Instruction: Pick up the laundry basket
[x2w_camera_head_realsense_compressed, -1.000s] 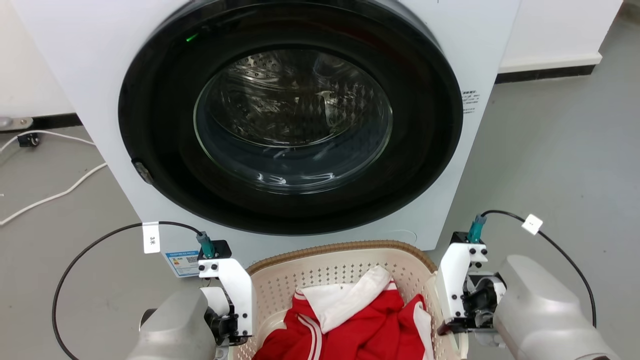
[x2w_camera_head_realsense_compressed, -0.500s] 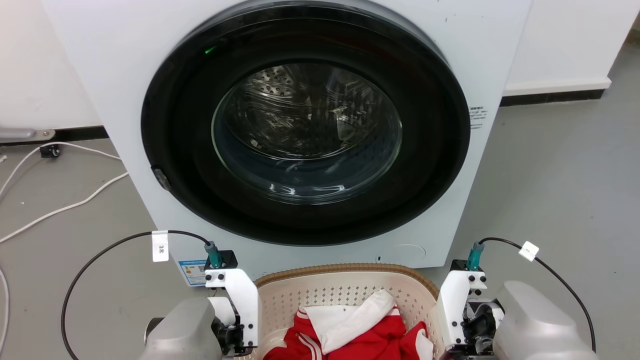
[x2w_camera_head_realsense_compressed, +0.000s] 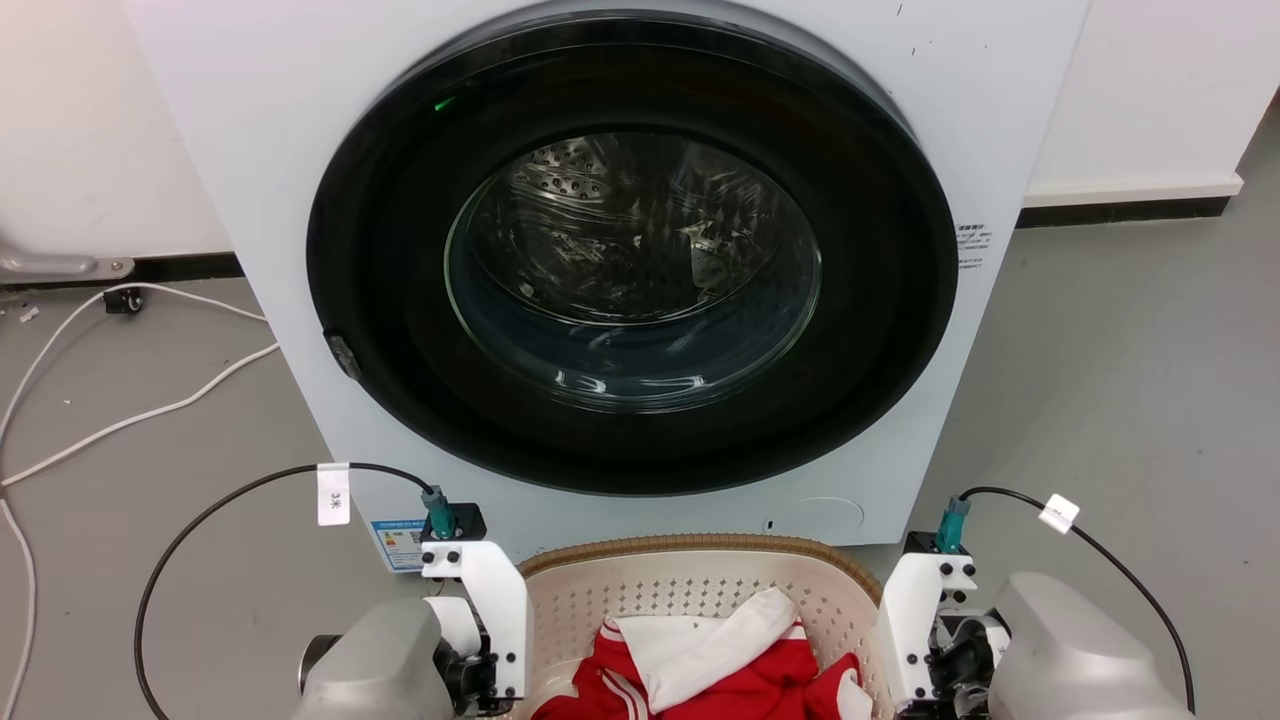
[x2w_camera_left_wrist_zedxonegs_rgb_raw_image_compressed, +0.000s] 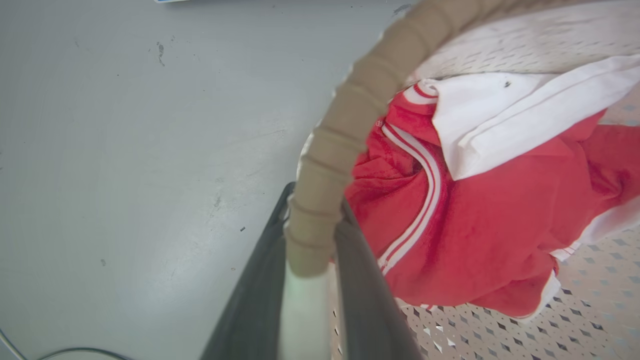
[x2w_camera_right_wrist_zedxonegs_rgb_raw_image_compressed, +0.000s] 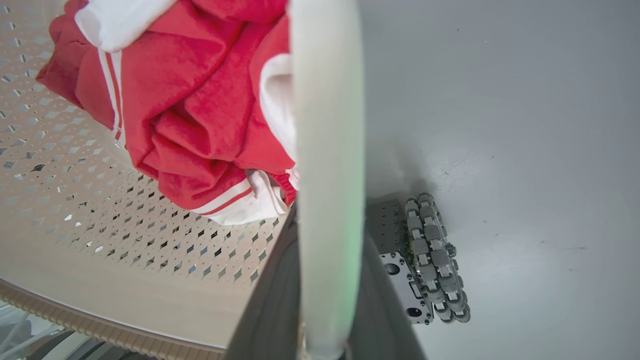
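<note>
Left claw (x2w_camera_left_wrist_zedxonegs_rgb_raw_image_compressed: 314, 215) is clamping on the laundry basket (x2w_camera_head_realsense_compressed: 690, 546) at its side handle. Both dark fingers (x2w_camera_left_wrist_zedxonegs_rgb_raw_image_compressed: 372, 300) are squeezing the pale loop right where the brown braided rim (x2w_camera_left_wrist_zedxonegs_rgb_raw_image_compressed: 350, 120) is ending, one finger outside the wall and one inside.

Right claw (x2w_camera_right_wrist_zedxonegs_rgb_raw_image_compressed: 330, 225) is doing the same on the opposite handle, jaws closed tight on the pale bar that is running straight up from between them.

Basket is sitting between the two claws, with its perforated walls inboard of each. Cannot tell whether it is resting on the floor (x2w_camera_head_realsense_compressed: 1100, 400) or hanging clear of it.

Red-and-white garment (x2w_camera_head_realsense_compressed: 720, 670) is lying bunched in the basket, just inboard of both claws, touching the wall beside the right one.

Washing machine (x2w_camera_head_realsense_compressed: 250, 150) is standing ahead of the claws, just past the basket's far rim. Its round door (x2w_camera_head_realsense_compressed: 630, 250) is facing them, drum showing through the glass.

Grey roller wheel (x2w_camera_right_wrist_zedxonegs_rgb_raw_image_compressed: 435, 260) is showing on the floor just outboard of the right claw. White cables (x2w_camera_head_realsense_compressed: 150, 410) are trailing on the floor well outboard of the left claw.
</note>
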